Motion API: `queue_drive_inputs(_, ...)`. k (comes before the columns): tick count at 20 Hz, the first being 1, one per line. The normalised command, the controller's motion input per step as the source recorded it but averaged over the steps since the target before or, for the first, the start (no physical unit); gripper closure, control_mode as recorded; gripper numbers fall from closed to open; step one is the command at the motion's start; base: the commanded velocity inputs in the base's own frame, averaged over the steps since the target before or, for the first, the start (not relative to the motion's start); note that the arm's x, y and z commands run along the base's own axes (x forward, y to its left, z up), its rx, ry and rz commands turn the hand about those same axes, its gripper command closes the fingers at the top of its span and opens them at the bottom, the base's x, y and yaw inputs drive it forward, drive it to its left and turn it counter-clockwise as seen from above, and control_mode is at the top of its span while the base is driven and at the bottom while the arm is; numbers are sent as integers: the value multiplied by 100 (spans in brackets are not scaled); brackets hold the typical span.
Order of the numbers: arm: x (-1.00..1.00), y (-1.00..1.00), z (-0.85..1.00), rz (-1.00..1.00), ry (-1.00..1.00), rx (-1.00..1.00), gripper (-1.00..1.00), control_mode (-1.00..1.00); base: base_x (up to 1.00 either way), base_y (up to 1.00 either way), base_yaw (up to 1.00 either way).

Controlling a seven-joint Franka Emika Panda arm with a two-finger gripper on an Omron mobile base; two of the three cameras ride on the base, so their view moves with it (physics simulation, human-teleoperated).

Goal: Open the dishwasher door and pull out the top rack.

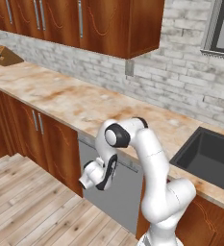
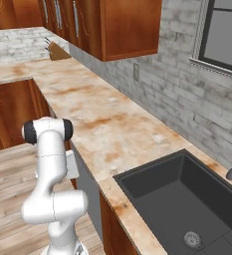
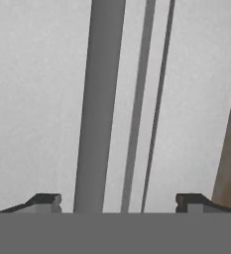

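Gripper (image 3: 118, 202) stands wide open and empty, its jaws straddling the bar handle (image 3: 99, 104) of the closed door (image 1: 114, 192) under the counter (image 1: 80, 103) edge.

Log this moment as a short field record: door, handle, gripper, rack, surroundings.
dishwasher door: grey panel under the counter, shut, upright
handle: long bar on the door, close ahead in the hand view, between the two fingertips
gripper: jaws apart, one either side of the bar, not visibly clamped on it
top rack: hidden behind the shut door
sink: dark basin set in the counter, beside the dishwasher
knife block: far end of the counter
task stage: door not yet opened
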Motion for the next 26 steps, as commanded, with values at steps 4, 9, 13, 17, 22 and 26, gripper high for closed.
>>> queue_drive_inputs(4, 37, -3, -24, 2, 0, 0, -100, -100, 0, 0, 0)
queue_drive_inputs(9, 38, -8, -14, 2, 0, 0, -100, -100, 0, 0, 0)
queue_drive_inputs(13, 40, -3, -25, 2, 0, 0, 100, -100, 0, 0, 0)
queue_drive_inputs(17, 16, -4, -13, -3, 6, 0, 100, -100, 0, 0, 0)
queue_drive_inputs(22, 3, -21, -35, -2, 32, 4, 100, -100, 0, 0, 0)
queue_drive_inputs(26, -14, -1, -60, 0, 51, 0, 100, -100, 0, 0, 0)
